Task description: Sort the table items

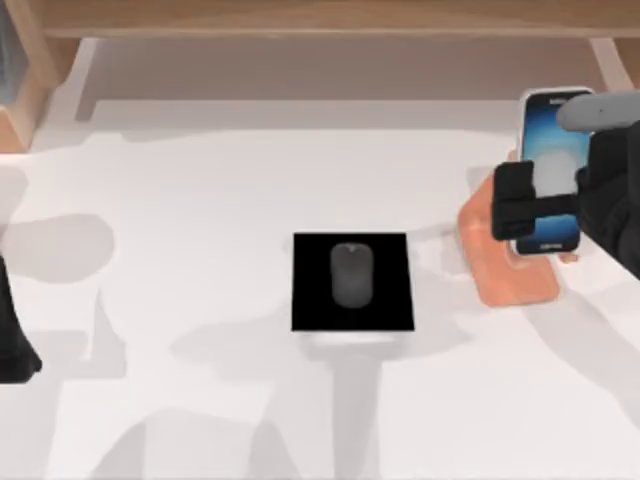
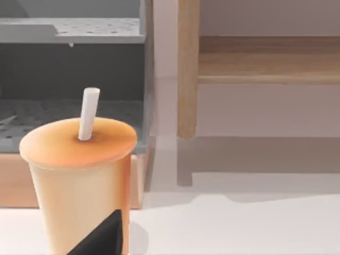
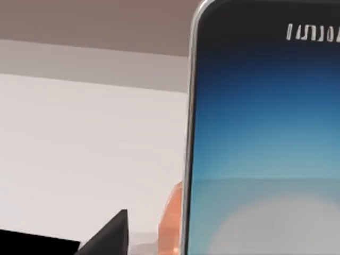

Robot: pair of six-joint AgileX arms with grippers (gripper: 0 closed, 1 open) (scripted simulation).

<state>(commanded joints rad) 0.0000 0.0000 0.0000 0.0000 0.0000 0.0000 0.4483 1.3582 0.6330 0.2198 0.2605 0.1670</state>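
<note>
A dark grey oval mouse lies in the middle of a black square pad at the table's centre. The white-rimmed phone with its glowing blue screen leans upright on an orange stand at the right. My right gripper straddles the phone across its lower half. In the right wrist view the phone is very close, and one black finger stands a gap away from its edge, so the gripper is open. My left arm is parked at the left edge.
An orange lidded cup with a white straw stands close in front of the left wrist camera. Behind it are a grey perforated rack and a wooden post. A wooden shelf runs along the table's back.
</note>
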